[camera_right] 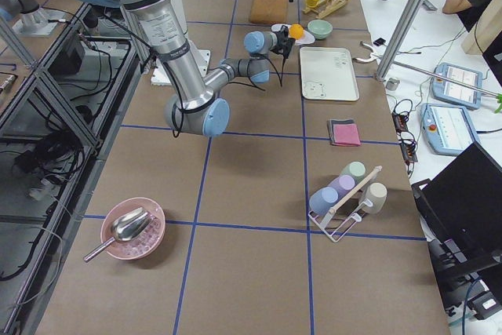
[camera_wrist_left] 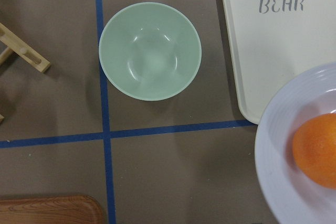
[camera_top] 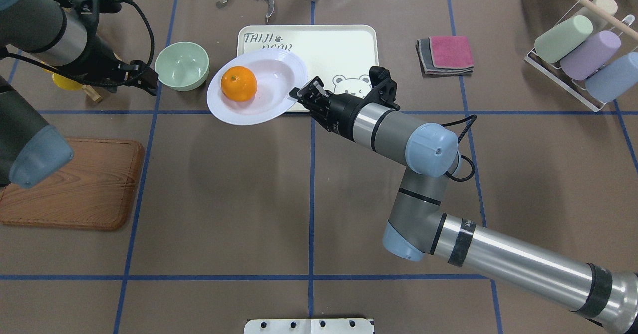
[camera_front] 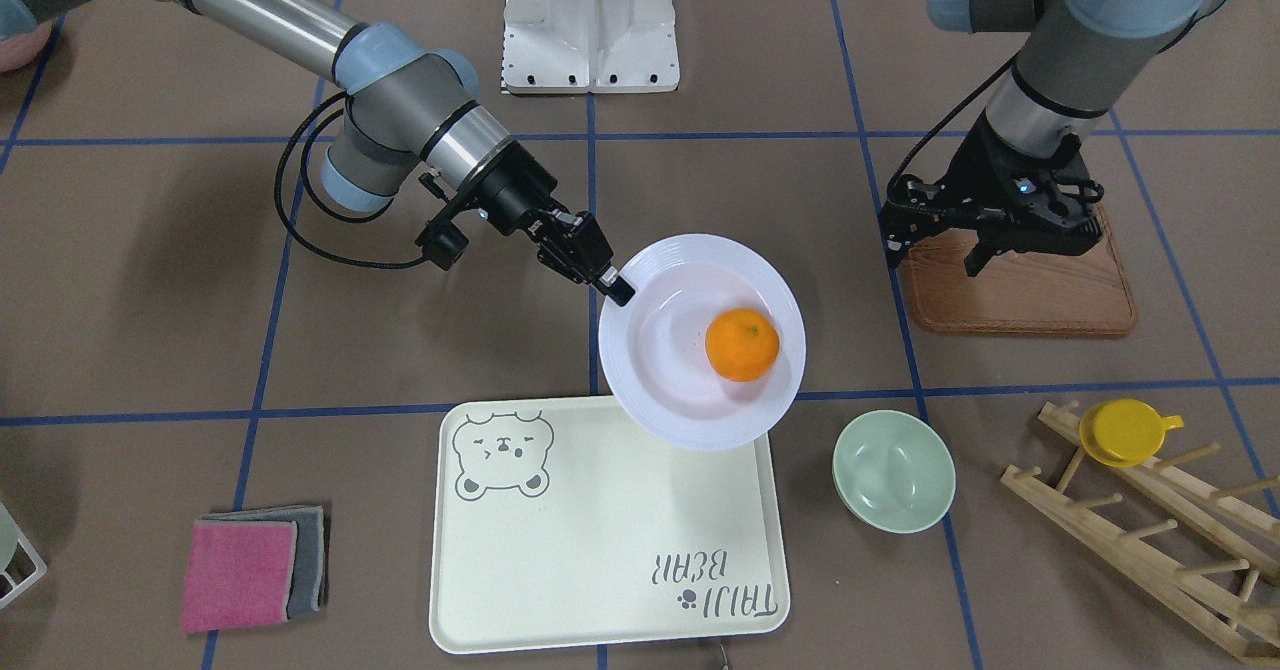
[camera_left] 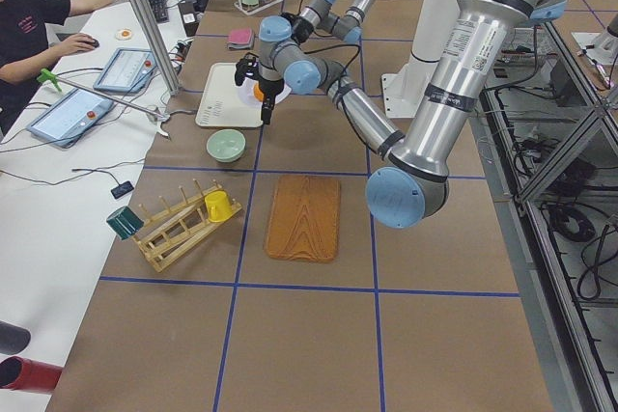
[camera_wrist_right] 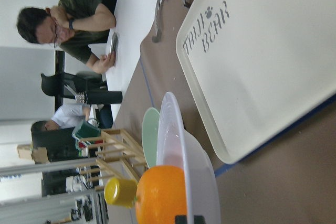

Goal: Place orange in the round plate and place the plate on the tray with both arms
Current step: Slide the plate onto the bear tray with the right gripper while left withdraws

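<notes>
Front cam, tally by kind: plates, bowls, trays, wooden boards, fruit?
Plates: 1, the white plate
Bowls: 1, the green bowl
Trays: 1, the tray
Boards: 1, the wooden board
Fruit: 1, the orange
Total: 5

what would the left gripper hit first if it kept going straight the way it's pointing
Probably the table: the left gripper points almost straight down, and its wrist view has the pale green bowl off to one side. Depth is unclear, so it might land on the edge of the wooden board instead.
</notes>
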